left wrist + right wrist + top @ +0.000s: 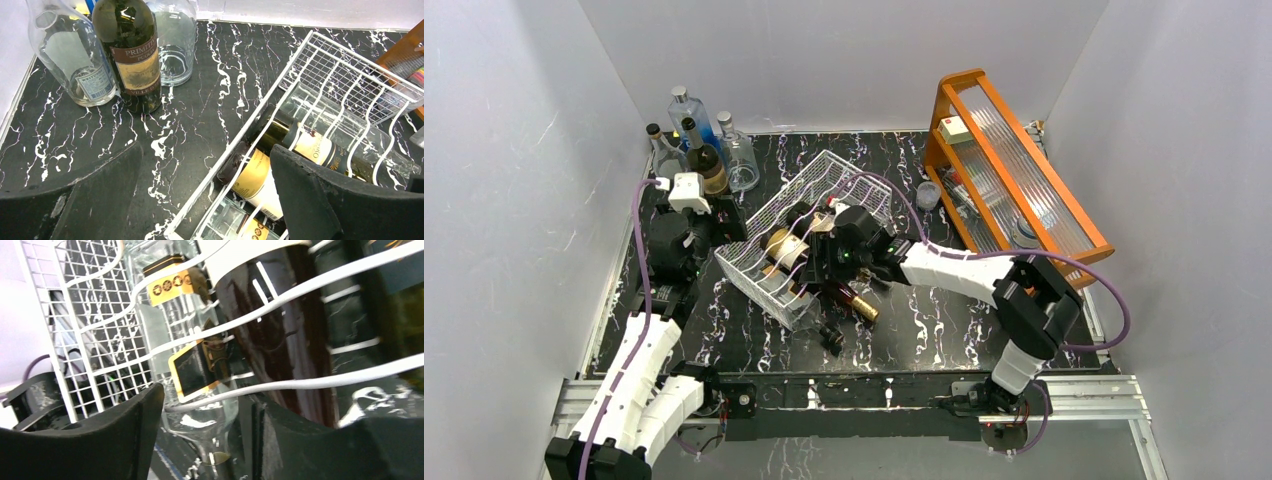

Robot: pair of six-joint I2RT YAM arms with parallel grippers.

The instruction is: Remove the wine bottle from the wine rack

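Note:
The white wire wine rack (824, 170) lies slanted mid-table with several bottles in its wavy rows. In the right wrist view my right gripper (207, 435) is partly open over the shoulder of a clear glass wine bottle (200, 390) with a black-and-gold label, one finger on each side and the neck pointing toward the camera. A dark bottle (285, 340) lies right beside it behind the rack's wires (95, 340). From above, the right gripper (817, 280) is at the rack's near right side. My left gripper (205, 200) stands open over the rack's left rim (240, 140), holding nothing.
Several upright bottles (694, 145) stand at the back left corner. An orange wooden frame with ribbed clear panels (1014, 170) leans at the back right, with a small clear cup (929, 195) beside it. A gold-foiled bottle neck (856, 305) juts from the rack's near side. White walls enclose the table.

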